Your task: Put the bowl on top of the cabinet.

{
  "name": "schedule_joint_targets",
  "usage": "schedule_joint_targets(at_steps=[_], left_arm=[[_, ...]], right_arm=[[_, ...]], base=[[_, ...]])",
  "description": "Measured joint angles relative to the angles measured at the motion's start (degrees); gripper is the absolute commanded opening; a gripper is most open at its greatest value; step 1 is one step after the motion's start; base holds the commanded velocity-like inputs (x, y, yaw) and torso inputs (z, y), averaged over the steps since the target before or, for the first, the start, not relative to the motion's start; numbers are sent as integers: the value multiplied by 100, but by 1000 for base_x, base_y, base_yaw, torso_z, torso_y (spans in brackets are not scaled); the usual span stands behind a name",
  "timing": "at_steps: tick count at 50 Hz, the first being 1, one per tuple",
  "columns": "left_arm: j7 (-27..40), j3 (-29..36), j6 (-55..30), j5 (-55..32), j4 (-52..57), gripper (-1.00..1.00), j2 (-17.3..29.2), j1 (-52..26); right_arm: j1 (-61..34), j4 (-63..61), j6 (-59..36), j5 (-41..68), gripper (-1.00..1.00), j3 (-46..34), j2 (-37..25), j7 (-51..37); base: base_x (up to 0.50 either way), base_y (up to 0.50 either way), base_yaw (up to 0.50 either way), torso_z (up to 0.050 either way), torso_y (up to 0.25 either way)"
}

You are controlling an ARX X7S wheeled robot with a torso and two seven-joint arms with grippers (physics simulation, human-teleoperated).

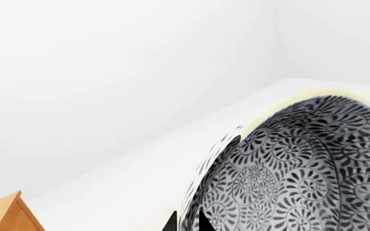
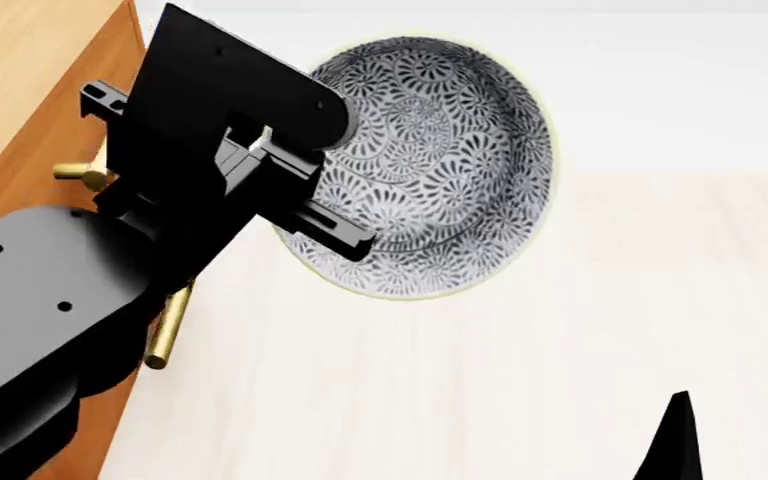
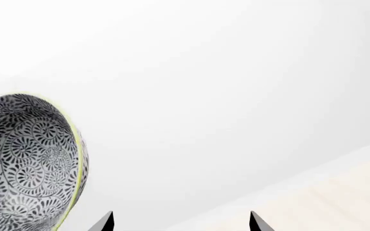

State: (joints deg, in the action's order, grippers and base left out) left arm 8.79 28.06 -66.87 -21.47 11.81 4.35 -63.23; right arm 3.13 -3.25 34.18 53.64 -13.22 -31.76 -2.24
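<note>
The bowl (image 2: 438, 160), deep and white with a dense dark floral pattern and a pale rim, hangs in the air tipped on its side, its opening facing the head camera. My left gripper (image 1: 185, 222) is shut on the bowl's (image 1: 300, 173) rim, one finger inside and one outside. The orange-brown cabinet (image 2: 24, 90) with brass handles (image 2: 168, 325) stands at the left, beside the left arm; one corner of the cabinet (image 1: 8, 214) shows in the left wrist view. My right gripper (image 3: 181, 221) is open and holds nothing, low at the right (image 2: 734, 435). The bowl's (image 3: 27, 163) outside shows to its side.
Pale floor (image 2: 491, 380) spreads below the bowl and to the right. A white wall (image 2: 678, 80) rises behind. My black left arm (image 2: 77, 290) covers part of the cabinet front.
</note>
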Motion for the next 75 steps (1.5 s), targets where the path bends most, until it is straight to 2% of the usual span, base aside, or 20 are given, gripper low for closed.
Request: schedule_joint_targets(at_steps=[29,40,60,75], left_arm=[[299,-474,-875,-283,-1194,-100,-222,-2185],[430,-703,-977,-424,-1678,-100,-266,-2765],[922,-2066,-506,-765,-2881,-100,-160,-3379],[1710,-3204,-116,-802,-3424,-100,-51,-3588]], right_arm=[[-415,90,-904,-142,100,-209,-109,-894],[-500,121,-1047,-312,100,-261,-92,-1126],[-592,186,-1122,-420,100,-332,-49,-1144],[-608,214,-1138,-441,100,-345,-37,-1129]], base=[[0,0,0,0,1],[0,0,0,0,0],[0,0,0,0,1],[0,0,0,0,1]])
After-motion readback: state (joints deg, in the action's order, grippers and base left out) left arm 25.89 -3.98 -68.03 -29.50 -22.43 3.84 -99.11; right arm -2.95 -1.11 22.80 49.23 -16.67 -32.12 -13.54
